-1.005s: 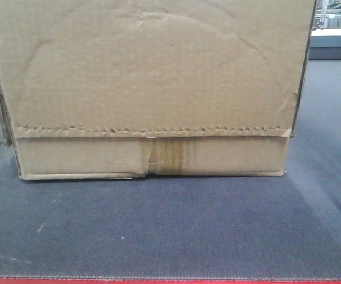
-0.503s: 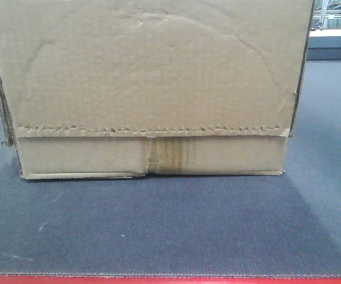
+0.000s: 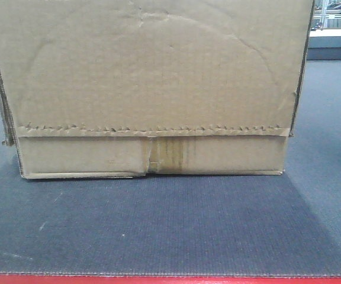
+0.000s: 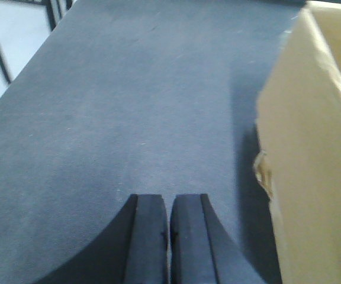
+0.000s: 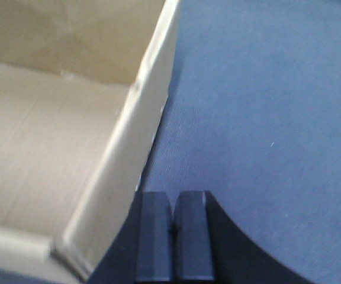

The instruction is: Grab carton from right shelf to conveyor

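The brown carton [image 3: 150,89] stands on the dark grey conveyor belt [image 3: 170,228], filling most of the front view; its serrated flap edge and taped seam face me. My left gripper [image 4: 169,200] is shut and empty, just left of the carton's side wall [image 4: 312,154]. My right gripper [image 5: 173,196] is shut and empty, just right of the carton's open top wall [image 5: 141,124], above the belt [image 5: 265,106]. I cannot tell whether either gripper touches the carton. The right shelf is out of view.
A red strip [image 3: 170,280] runs along the belt's near edge. A pale ledge and metal frames [image 3: 336,26] show at the far right behind the belt. Black frame bars and pale floor [image 4: 10,41] lie off the belt's left side.
The carton has settled very slightly; otherwise nothing has visibly moved.
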`<state>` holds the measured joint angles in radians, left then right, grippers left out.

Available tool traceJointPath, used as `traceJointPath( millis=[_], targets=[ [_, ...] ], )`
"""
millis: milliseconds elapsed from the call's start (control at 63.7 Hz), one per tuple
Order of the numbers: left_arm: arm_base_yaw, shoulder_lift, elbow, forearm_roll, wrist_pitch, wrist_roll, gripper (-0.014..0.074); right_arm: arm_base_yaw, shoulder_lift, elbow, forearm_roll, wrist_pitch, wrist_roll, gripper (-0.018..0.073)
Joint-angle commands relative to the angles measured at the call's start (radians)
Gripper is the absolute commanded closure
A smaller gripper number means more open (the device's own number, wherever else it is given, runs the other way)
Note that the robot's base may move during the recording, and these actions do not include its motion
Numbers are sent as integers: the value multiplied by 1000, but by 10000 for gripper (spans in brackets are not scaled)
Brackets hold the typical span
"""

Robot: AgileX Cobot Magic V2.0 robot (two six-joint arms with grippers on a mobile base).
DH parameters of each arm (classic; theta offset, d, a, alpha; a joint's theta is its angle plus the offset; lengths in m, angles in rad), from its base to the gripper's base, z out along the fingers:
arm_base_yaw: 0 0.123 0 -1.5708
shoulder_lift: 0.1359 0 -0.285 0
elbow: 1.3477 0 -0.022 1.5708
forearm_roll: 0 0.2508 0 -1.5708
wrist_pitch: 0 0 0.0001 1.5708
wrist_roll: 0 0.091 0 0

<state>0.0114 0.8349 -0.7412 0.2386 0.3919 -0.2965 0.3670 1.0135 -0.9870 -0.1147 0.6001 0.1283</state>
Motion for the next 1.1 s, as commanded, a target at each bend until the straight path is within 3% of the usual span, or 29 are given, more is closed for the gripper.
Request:
traceJointPath(
  millis=[0, 157, 330, 597, 1084],
  targets=[
    [2, -87, 100, -5, -127, 40, 581, 1, -80, 125, -19, -155, 3, 627],
    [2, -259, 247, 10, -253, 88, 581, 1, -209, 333, -32, -408, 3, 627],
    [2, -388, 310, 44, -276, 88, 581, 1, -320, 459, -50, -600, 3, 627],
    [2, -481, 313, 63, -275, 88, 581, 1, -373, 471, -50, -639, 3, 627],
    [2, -484, 313, 63, -275, 88, 582, 1, -373, 471, -50, -639, 3, 627]
  ],
)
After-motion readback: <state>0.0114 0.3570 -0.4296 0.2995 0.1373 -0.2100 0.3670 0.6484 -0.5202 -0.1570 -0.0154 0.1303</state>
